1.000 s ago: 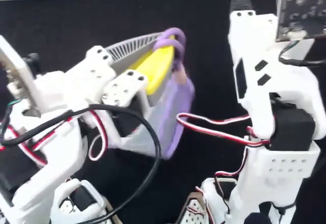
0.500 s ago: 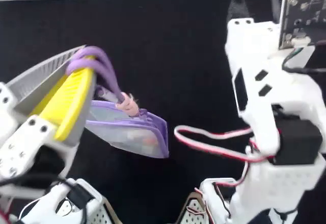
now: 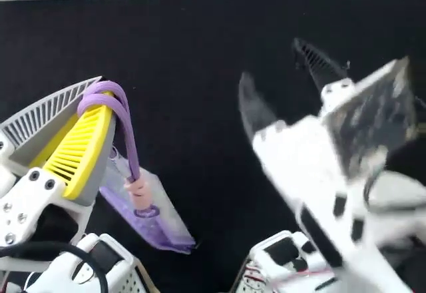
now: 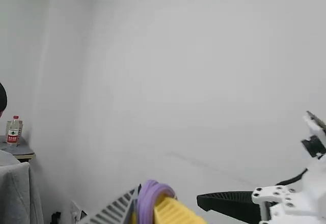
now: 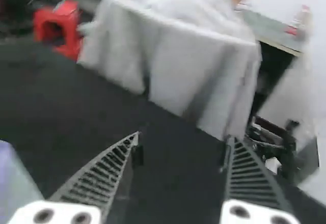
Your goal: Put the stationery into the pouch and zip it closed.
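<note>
One purple pouch (image 3: 150,216) hangs at the near left over the black table (image 3: 186,46). The left gripper (image 3: 101,88) holds its strap (image 3: 126,133) looped over the tip of its closed jaws. Its contents cannot be made out. To the right, the right gripper (image 3: 271,63) has its jaws partly open, holding nothing.

The pouch (image 3: 150,216) is a flat, pale purple, see-through case; it hangs slantwise from a purple strap (image 3: 128,130), its lower corner pointing down toward the near edge of the black table (image 3: 200,53); a small pink piece (image 3: 138,190) sits where strap meets pouch; the strap loops over the tip of the left claw (image 3: 101,90), wrapped round its yellow finger, beside the grey one; the left wrist view shows the same loop; its contents and zip are too blurred to tell.
</note>
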